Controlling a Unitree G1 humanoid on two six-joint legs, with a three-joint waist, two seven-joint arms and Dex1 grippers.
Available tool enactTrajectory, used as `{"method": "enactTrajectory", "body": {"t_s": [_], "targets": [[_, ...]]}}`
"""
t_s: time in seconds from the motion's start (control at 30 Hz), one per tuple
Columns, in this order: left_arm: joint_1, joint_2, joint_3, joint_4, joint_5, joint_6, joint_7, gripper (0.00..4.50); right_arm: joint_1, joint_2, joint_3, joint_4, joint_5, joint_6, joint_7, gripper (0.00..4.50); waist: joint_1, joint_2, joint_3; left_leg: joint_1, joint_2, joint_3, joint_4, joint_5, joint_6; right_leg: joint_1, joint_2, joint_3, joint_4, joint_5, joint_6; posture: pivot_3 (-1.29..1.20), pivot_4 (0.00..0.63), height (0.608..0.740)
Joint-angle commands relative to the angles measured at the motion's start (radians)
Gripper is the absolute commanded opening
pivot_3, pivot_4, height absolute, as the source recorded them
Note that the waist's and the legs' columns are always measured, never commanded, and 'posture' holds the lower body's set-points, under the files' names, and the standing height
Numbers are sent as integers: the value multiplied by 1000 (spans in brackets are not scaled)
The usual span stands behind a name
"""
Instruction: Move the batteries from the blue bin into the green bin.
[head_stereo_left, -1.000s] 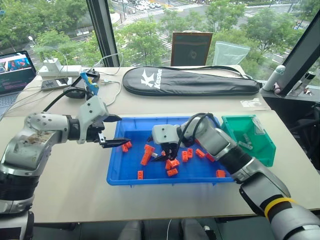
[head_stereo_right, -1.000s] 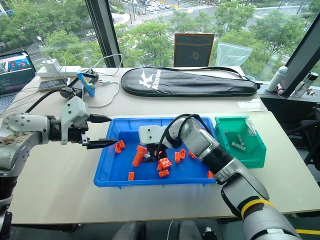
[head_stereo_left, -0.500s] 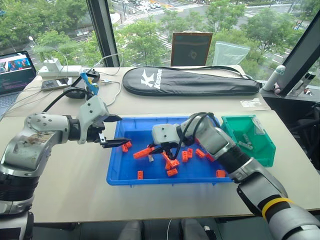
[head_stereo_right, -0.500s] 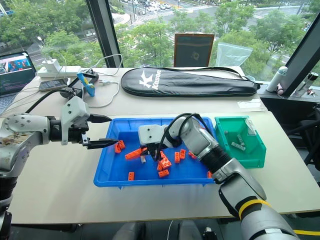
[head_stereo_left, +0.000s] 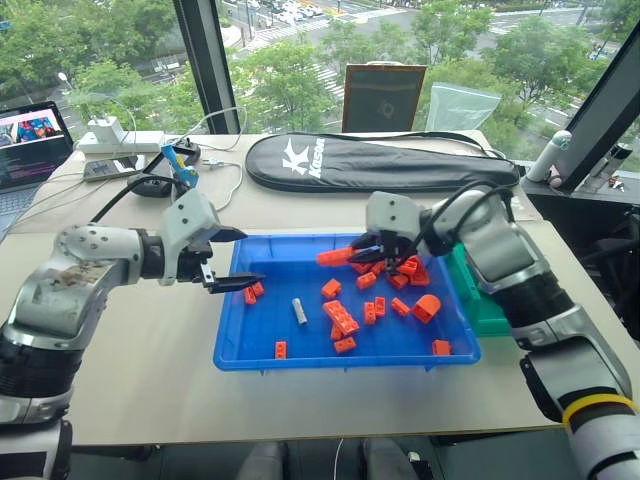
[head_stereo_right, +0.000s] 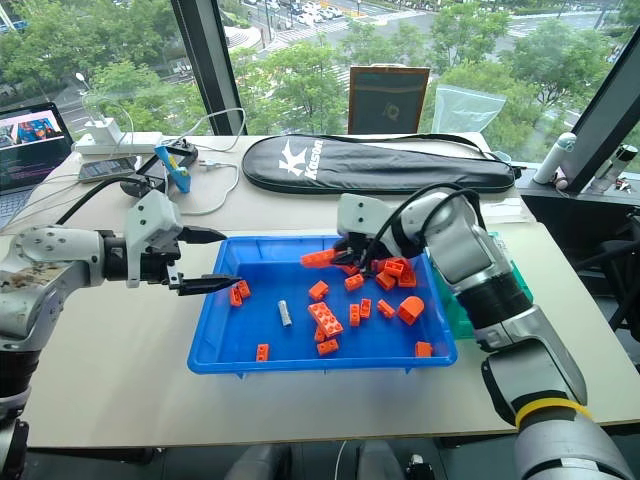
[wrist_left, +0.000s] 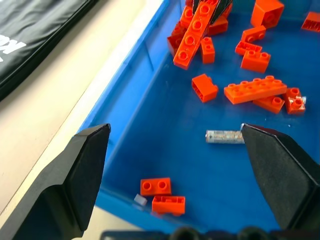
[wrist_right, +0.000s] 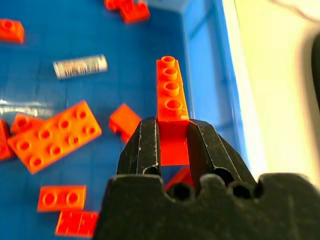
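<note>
Since a second earlier, the right pincer (head_stereo_left: 372, 247) had lifted out of the brick pile at the blue bin's (head_stereo_left: 232, 322) middle and swung toward its far right corner, leaving a battery (head_stereo_left: 298, 310) uncovered. That pincer was pinching a long orange brick (head_stereo_left: 336, 257) by one end, held above the bin. The left pincer (head_stereo_left: 236, 258) stayed spread wide over the bin's left rim, touching nothing. The battery lay flat on the bin floor, long axis running roughly near-to-far. The green bin (head_stereo_left: 484, 312) sat on the surface (head_stereo_left: 130, 350) just right of the blue one.
</note>
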Motion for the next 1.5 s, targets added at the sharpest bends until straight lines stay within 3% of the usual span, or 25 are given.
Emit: {"method": "enactTrajectory", "body": {"t_s": [0.03, 0.23, 0.33, 0.53, 0.7, 1.33, 1.43, 1.5], "targets": [[-26, 1, 1, 7, 7, -26, -7, 4500, -1, -15, -44, -48, 6, 48, -17, 1565, -3, 0, 0, 0, 0, 0, 0, 0, 0, 0, 0, 1, 0, 0, 0, 0, 150, 740], [-34, 4, -1, 15, 10, -30, -15, 4500, -7, 20, -58, -126, 46, 135, -33, 3518, -3, 0, 0, 0, 0, 1, 0, 0, 0, 0, 0, 1, 0, 0, 0, 0, 150, 740], [-31, 10, 4, 13, 11, -28, -16, 4500, -4, 100, -55, -190, 85, 233, -68, 4474, -4, 0, 0, 0, 0, 0, 0, 0, 0, 0, 0, 1, 0, 0, 0, 0, 150, 740], [-16, 21, 19, -7, 6, -14, -8, 4500, 48, 230, 43, -305, 128, 497, -127, 4474, 0, 0, 0, 0, 0, -1, 0, 0, 0, 0, 0, 1, 1, 0, -1, 0, 150, 740], [-11, 29, 24, -11, 3, -10, -5, 4500, 67, 285, 99, -279, 112, 586, -205, 4474, 1, 0, 0, 0, 0, -1, 0, 0, 0, 0, 0, 1, 1, 0, -1, 0, 150, 740], [-4, 26, 25, -22, 4, -11, 7, 4500, 66, 370, 186, -105, 55, 527, -329, 4474, -2, 0, 0, 1, 0, -1, -1, 0, 0, 0, 1, 1, 1, 0, -1, 0, 150, 740], [-4, 24, 25, -22, 4, -13, 7, 4500, 64, 366, 195, -106, 47, 522, -325, 3804, -2, 0, 0, 1, 0, -1, -1, 0, 0, 0, 1, 1, 1, 0, -1, 0, 150, 740], [-4, 24, 24, -21, 5, -14, 8, 4500, 64, 362, 200, -108, 43, 519, -321, 3052, -2, 0, 0, 2, 0, -1, -1, 0, 0, 0, 1, 1, 1, 0, -1, 0, 150, 740]]}}
